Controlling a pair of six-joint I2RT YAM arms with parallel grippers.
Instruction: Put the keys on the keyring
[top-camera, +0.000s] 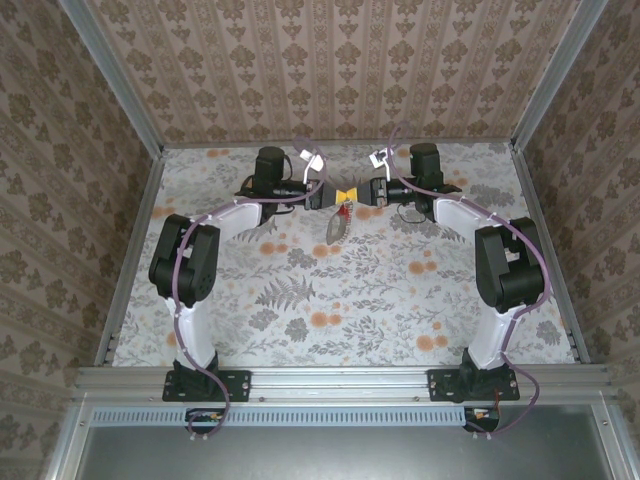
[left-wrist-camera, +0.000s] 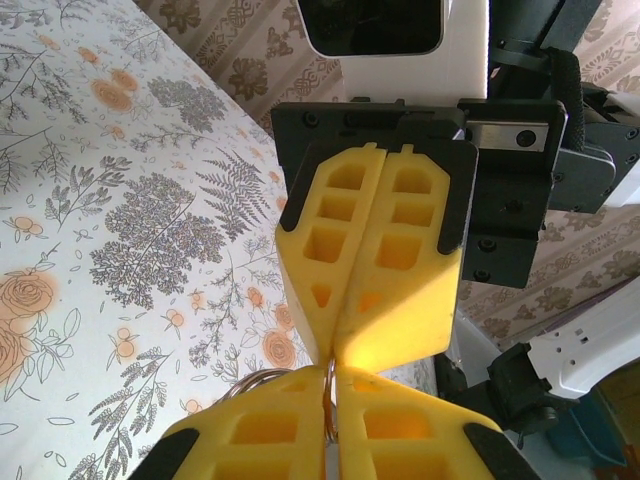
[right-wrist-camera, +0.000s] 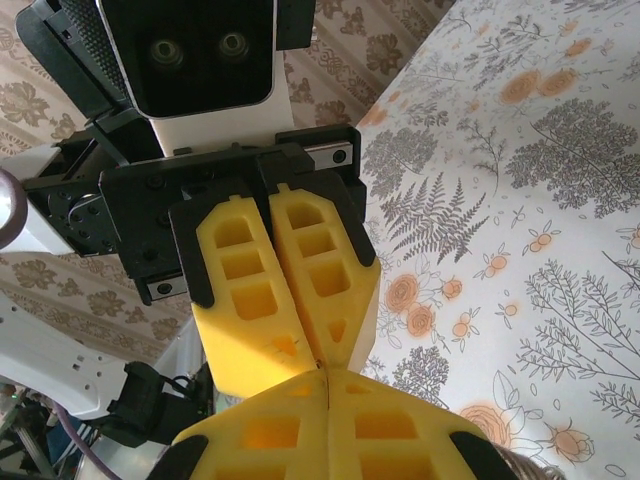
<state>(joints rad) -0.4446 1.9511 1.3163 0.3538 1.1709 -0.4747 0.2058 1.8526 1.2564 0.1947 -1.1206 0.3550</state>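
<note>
Keyring threading looks well advanced but not visibly finished. From their bases at the near edge, the left arm (top-camera: 190, 290) and right arm (top-camera: 500, 290) reach over the flowered surface (top-camera: 300, 310) and meet tip to tip at its far middle.

There the keyring (top-camera: 334, 230) hangs in the air just under the meeting point, clear of the surface, with the red key (top-camera: 344, 210) right against its upper end.

In the left wrist view the left fingers (left-wrist-camera: 250, 430) are pressed together on a thin curved metal wire, which I take to be the loop's top. The right fingers (left-wrist-camera: 400, 290) facing them are fully closed, and what they pinch, if anything, is hidden.

The right wrist view agrees, with the right fingers (right-wrist-camera: 270, 430) and left fingers (right-wrist-camera: 250, 330) each closed and touching at the tips.

Picking up and bringing together seem done. Whether the key's hole is already on the loop cannot be told, so seating it and letting go are probably what remains.
</note>
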